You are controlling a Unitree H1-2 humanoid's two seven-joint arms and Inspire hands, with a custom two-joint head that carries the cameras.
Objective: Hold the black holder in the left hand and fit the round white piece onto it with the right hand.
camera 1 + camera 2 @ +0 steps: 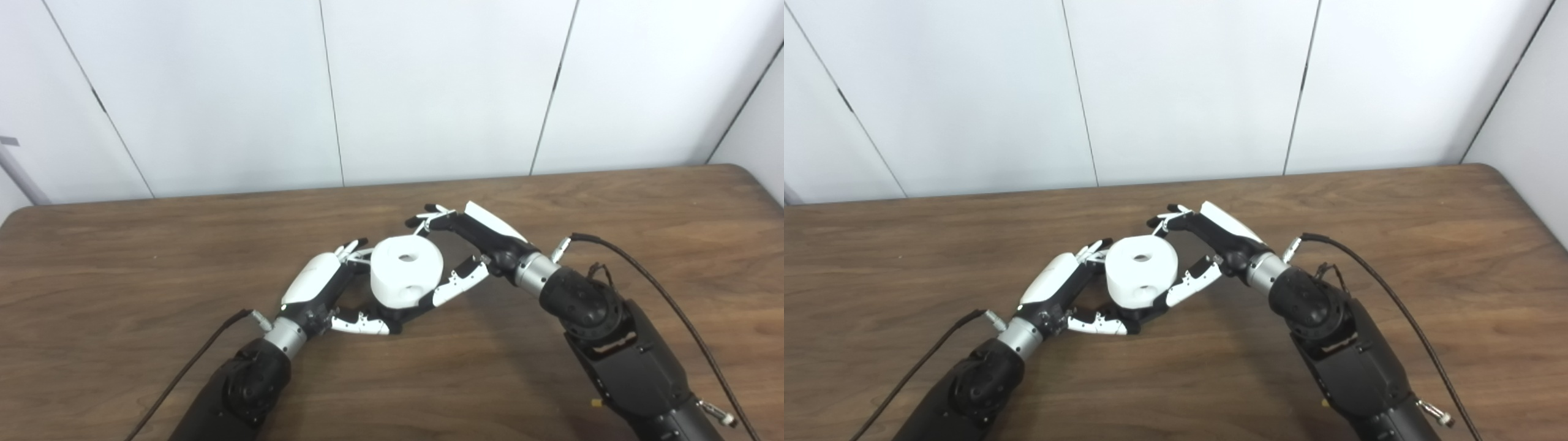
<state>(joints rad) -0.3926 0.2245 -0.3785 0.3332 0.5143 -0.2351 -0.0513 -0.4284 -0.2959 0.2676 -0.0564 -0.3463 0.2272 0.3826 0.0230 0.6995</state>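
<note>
Wooden table (551, 367), both hands clasping round white piece (406, 269)

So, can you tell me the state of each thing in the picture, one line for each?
Round white piece: upright between both hands, hole on top and hole in its side.
Black holder: mostly hidden under the white piece; whether the piece is seated cannot be told.
Left hand: closed around the holder's base.
Right hand: fingers spread around the white piece, thumb touching it.
Table: bare wood.
</note>
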